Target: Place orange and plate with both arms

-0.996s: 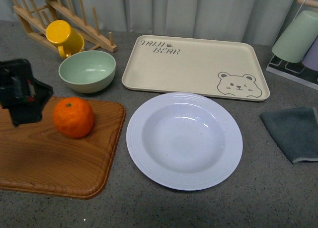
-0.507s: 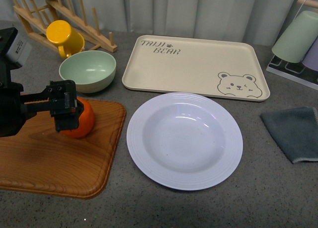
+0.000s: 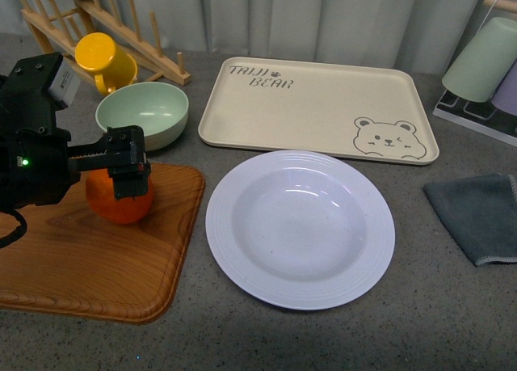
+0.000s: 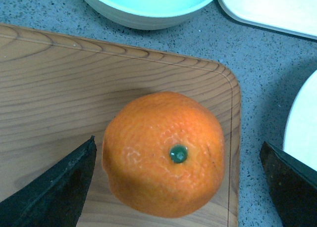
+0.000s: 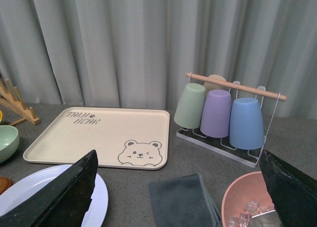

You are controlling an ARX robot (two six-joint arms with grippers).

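Note:
The orange point(image 3: 121, 208) sits on a wooden board point(image 3: 81, 266) at the left; in the left wrist view it point(image 4: 166, 153) shows its green stem dot. My left gripper point(image 3: 121, 173) is open, right above the orange, with one finger point(image 4: 49, 187) on each side and not touching it. The white ridged plate point(image 3: 300, 228) lies empty on the grey table beside the board; its rim shows in the right wrist view point(image 5: 101, 192). My right gripper point(image 5: 181, 197) is open and empty, high above the table's right side, out of the front view.
A pale green bowl point(image 3: 142, 115) and a yellow mug point(image 3: 105, 61) on a wooden rack stand behind the board. The beige bear tray point(image 3: 315, 108) lies behind the plate. A grey cloth point(image 3: 477, 216), a cup rack point(image 5: 223, 113) and a pink bowl point(image 5: 247, 202) are at the right.
My left gripper has come in from the left over the board and now straddles the orange from above. The orange and plate have not moved.

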